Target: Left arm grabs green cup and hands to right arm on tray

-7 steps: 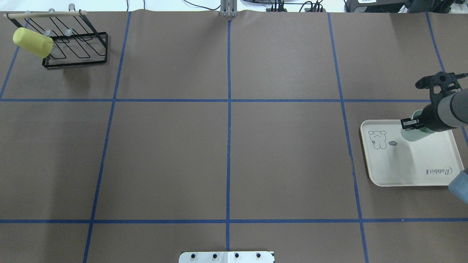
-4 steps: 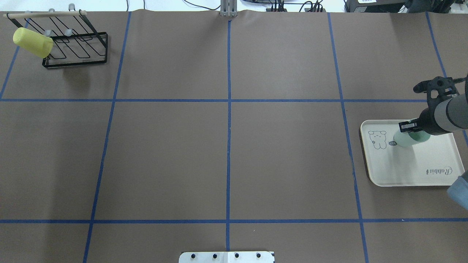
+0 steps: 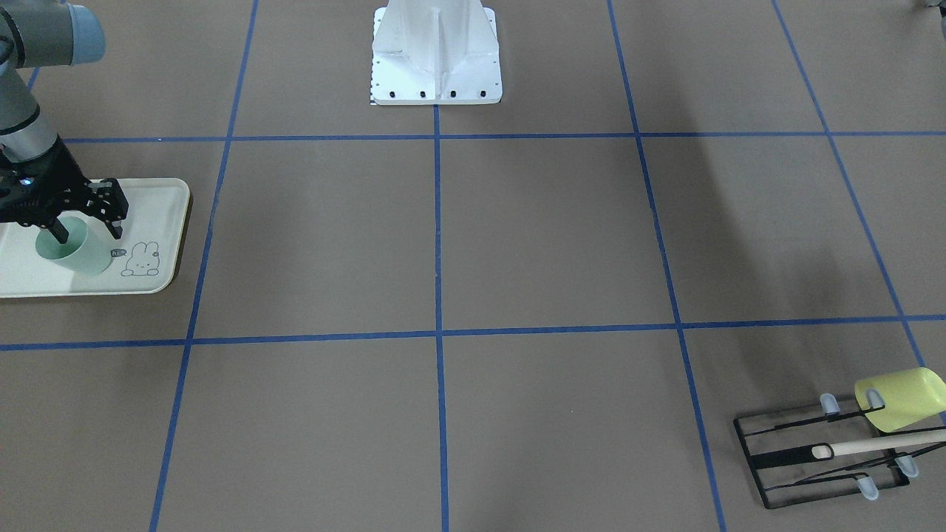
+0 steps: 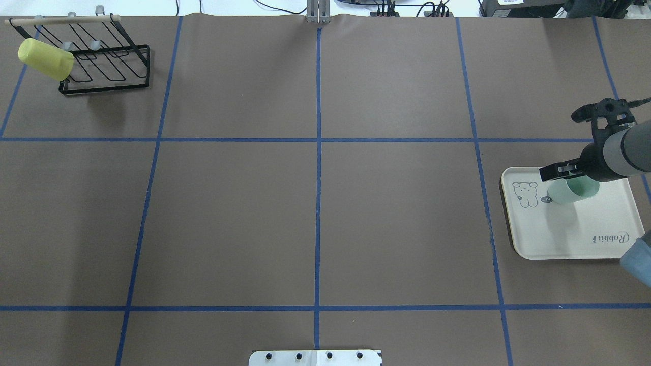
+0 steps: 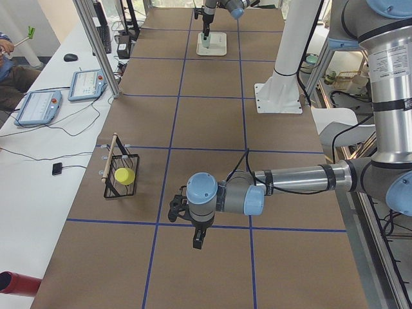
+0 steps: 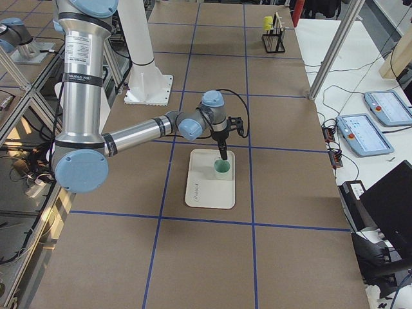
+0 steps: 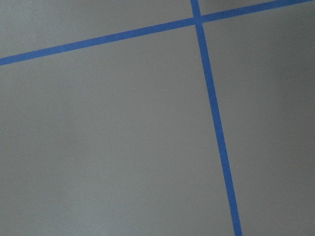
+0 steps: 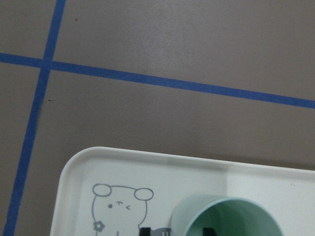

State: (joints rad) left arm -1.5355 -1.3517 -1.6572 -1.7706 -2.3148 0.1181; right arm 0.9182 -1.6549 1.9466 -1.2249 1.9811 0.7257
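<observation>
One cup down on the tray, only the retreat left

The green cup (image 3: 74, 251) stands upright, mouth up, on the tray (image 3: 159, 203), close to the rabbit drawing, at the right side of the bench (image 4: 229, 218). The right arm (image 4: 623, 150) reaches over it with its jaws spread wide across the cup's wall. One side dips inside the rim and the other hangs outside, and neither seems to press on it. The left arm (image 5: 296, 183) hovers over bare bench well apart from the tray, with no cup visible at it. Whether its jaws are wide or narrow I cannot tell. By my reading the pick, the hand-over and the placing are done. What remains is for the right arm to lift clear without tipping the cup. The yellow-green cup (image 4: 45, 58) sits on the black wire rack (image 4: 109, 76) at the far left, not involved
</observation>
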